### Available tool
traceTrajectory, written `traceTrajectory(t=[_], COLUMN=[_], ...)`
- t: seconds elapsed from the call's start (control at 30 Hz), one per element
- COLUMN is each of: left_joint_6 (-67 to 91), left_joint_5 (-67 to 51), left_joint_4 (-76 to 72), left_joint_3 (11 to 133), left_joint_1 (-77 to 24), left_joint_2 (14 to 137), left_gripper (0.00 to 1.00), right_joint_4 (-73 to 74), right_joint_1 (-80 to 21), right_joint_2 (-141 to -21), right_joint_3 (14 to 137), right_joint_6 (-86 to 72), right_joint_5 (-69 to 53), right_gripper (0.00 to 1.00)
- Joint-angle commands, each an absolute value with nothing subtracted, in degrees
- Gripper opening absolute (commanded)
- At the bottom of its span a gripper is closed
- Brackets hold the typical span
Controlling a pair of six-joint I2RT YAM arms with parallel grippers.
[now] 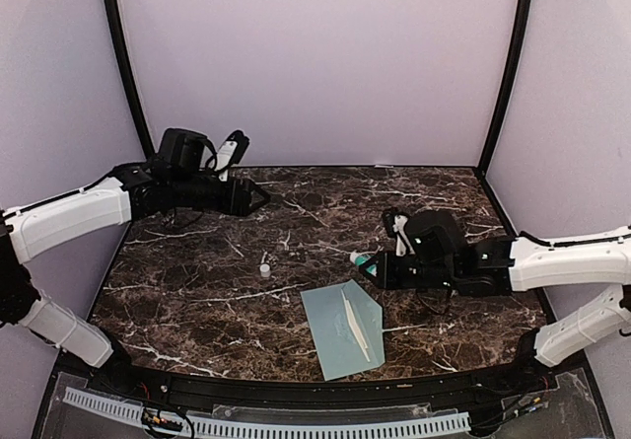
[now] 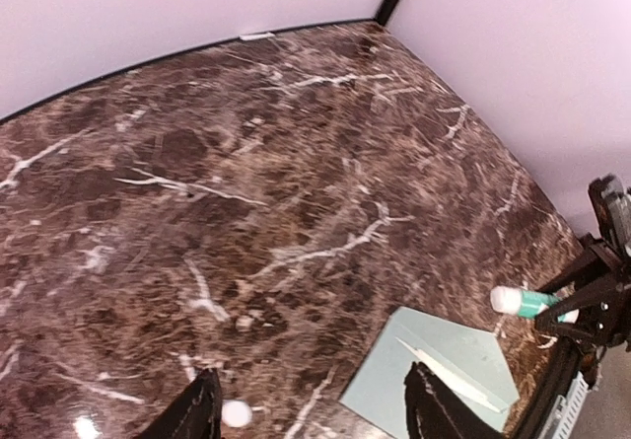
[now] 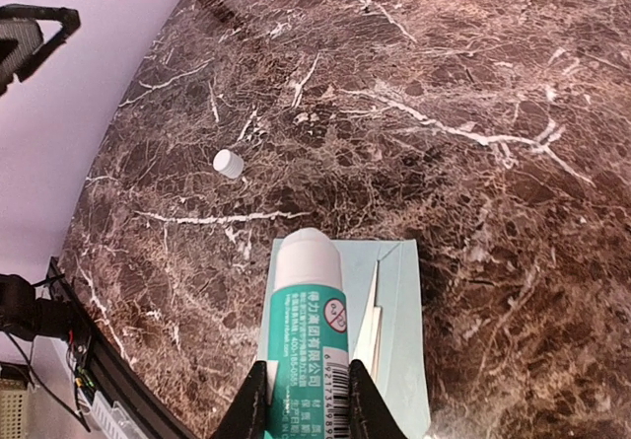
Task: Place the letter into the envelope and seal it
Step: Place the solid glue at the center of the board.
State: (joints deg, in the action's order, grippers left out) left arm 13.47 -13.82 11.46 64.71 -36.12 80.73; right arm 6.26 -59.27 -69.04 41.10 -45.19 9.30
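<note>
Surface: dark marble table with white veins, lilac walls behind
Top view, envelope: flat on the table near the front edge, flap spread out with its point toward the right arm, a thin white strip across it
Top view, right gripper: just behind the envelope, well above the table, jaws clamped on a glue stick whose tip points left
Top view, cap: small and white, alone on the table, left of the envelope and apart from it
Top view, left gripper: well behind and left of the envelope, jaws spread, nothing between them
Left wrist view: own fingers stand wide apart with the cap showing between them; envelope at lower right, glue stick just beyond it
Right wrist view: jaws press both sides of the teal-labelled glue stick, its white tip seen against the envelope's far edge; cap beyond the envelope, to the left
</note>
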Motion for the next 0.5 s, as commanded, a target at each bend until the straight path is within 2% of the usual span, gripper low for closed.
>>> traceTrajectory(t=[0.0, 0.23, 0.47], left_joint_6=[9.7, 6.5, 6.6], left_joint_5=[-12.3, -9.3, -10.0], left_joint_4=[11.1, 7.9, 8.2], left_joint_3=[59.1, 55.0, 54.6], left_joint_1=[-29.6, -27.2, -27.2], left_joint_2=[77.1, 75.1, 75.7], left_gripper=[0.64, 0.64, 0.64], right_joint_4=[-5.0, -8.2, -12.3], right_joint_1=[-60.4, -64.3, -64.8], right_joint_2=[-78.2, -95.3, -108.1], right_joint_3=[47.3, 57.1, 66.0], right_joint_6=[-42.1, -41.9, -43.7], right_joint_5=[11.2, 21.0, 22.6], right_gripper=[0.06, 0.06, 0.06])
